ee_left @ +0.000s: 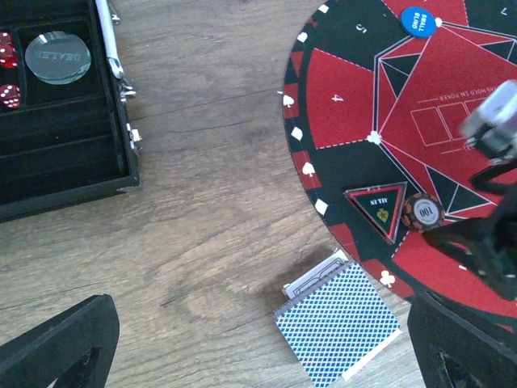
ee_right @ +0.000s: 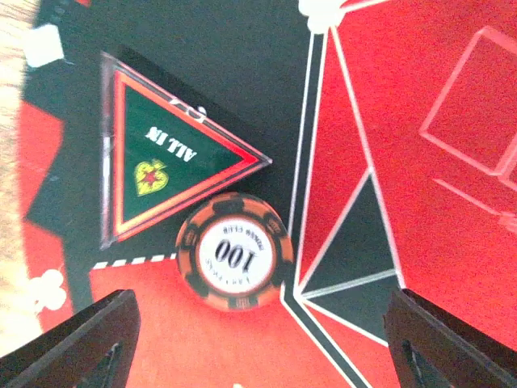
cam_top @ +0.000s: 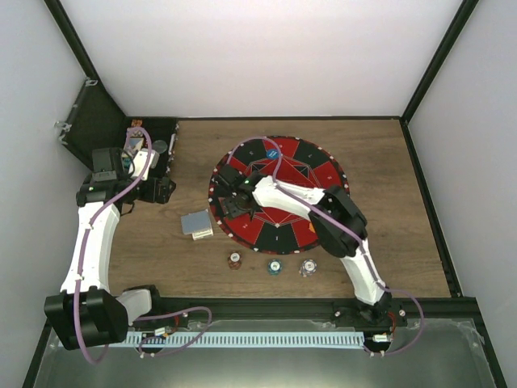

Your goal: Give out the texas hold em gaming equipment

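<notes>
1. From above, the round red-and-black mat [cam_top: 319, 174] lies mid-table [cam_top: 404, 259]. The right gripper [cam_top: 233, 187] hangs over the mat's left part. The left gripper [cam_top: 161, 191] is over the wood between the open black case [cam_top: 95, 121] at far left and the mat.
2. The right wrist view shows what the top view hides: an orange chip [ee_right: 232, 260] marked 100 lies flat on the mat, touching the edge of a clear ALL IN triangle [ee_right: 161, 162]. The right gripper [ee_right: 262, 331] has its jaws spread wide. The chip lies free between and just beyond the fingers [ee_right: 81, 343], gripped by neither.
3. The left wrist view shows the same chip [ee_left: 422, 212] and triangle [ee_left: 376, 205] from the side. It also shows a blue button [ee_left: 418, 19] farther back on the mat.
4. That view also shows inside the case [ee_left: 73, 162]: a round DEALER button [ee_left: 57, 57] and red dice [ee_left: 8, 95].
5. The left gripper [ee_left: 262, 343] is spread wide and holds nothing.
6. The deck of cards [ee_left: 338, 323], blue-patterned back up, lies on the wood just beside the mat's near-left rim.
7. Only the top view shows a row of three chips [cam_top: 275, 266] on the wood, near the mat's near edge.
</notes>
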You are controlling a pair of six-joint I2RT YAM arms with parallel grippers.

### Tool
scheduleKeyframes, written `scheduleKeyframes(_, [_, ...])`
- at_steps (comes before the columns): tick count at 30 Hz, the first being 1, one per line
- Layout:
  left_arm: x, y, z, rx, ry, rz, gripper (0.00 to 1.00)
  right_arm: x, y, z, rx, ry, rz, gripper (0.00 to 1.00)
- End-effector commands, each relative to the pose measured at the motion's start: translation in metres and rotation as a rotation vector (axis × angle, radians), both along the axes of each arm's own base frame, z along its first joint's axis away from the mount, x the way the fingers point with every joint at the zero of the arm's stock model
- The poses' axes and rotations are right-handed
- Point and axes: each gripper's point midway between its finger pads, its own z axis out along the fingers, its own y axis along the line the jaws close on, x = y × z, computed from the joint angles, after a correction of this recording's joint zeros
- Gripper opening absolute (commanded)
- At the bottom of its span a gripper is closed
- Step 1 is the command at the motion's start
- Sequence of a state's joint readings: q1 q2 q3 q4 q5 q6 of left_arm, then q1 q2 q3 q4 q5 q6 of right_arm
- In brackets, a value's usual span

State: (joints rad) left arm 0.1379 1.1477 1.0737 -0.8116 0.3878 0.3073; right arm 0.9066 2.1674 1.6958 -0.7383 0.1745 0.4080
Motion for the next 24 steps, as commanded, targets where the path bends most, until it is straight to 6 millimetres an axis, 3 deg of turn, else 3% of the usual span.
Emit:
scheduleKeyframes(1, [-0.003,-0.005,0.013,-0.013,-0.025,-0.037,1.0,-0.018,-0.002,0.063,0.038,-0.093,0.002,0.87])
scheduleKeyframes(5, [-0.001,-0.004,0.016,-0.01,-0.037,-0.029,1.0,-0.068,0.005,0.071,0.062,-0.062,0.05,0.89])
scheduleKeyframes(8, [-0.003,-0.006,0.015,-0.019,-0.031,-0.041,1.0,-0.109,0.008,0.06,0.062,-0.01,0.09,0.9])
scheduleKeyframes(12, [-0.007,-0.013,0.016,-0.04,-0.03,-0.078,1.0,-0.145,0.011,0.043,0.033,0.036,0.118,0.92])
scheduleKeyframes(17, [-0.005,-0.008,0.018,-0.021,-0.034,-0.057,1.0,-0.167,0.013,0.024,0.011,0.076,0.141,0.9])
scheduleKeyframes(24, [-0.005,-0.008,0.025,-0.015,-0.048,-0.056,1.0,-0.171,0.009,0.011,-0.007,0.09,0.144,0.79])
